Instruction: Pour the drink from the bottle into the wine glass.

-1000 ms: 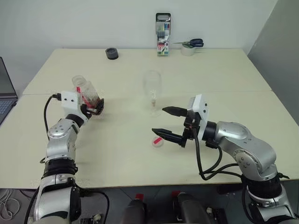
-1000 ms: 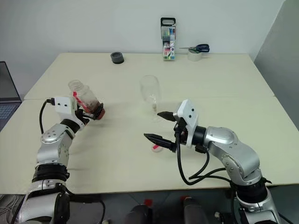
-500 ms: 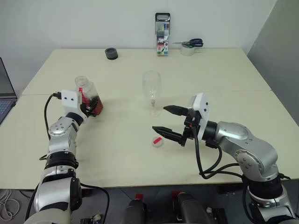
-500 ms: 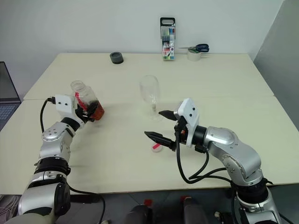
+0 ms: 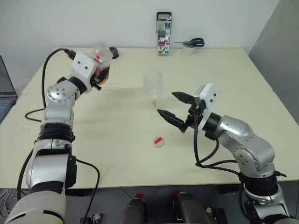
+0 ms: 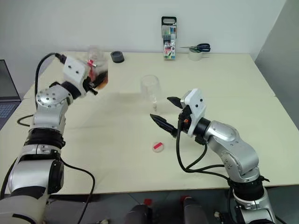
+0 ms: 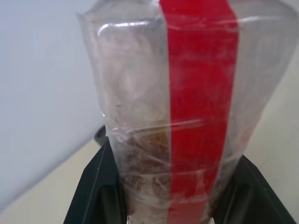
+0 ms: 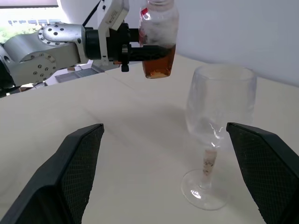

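Observation:
My left gripper is shut on the bottle and holds it upright in the air over the table's far left. The bottle is clear plastic with a red strip and no cap on it. The amber drink fills its lowest part. The empty wine glass stands at mid-table, to the right of the bottle and apart from it. My right gripper hangs open just right of the glass stem, nothing between its fingers. A red-and-white cap lies on the table in front of the glass.
At the table's far edge stand a case of pens and scissors on a tape roll. A black round object sits near the bottle at the back. A laptop is at the left edge.
My left arm lifted the bottle off the table and carried it up and right, turning it from tilted to upright. The right gripper edged forward beside the glass, still open.

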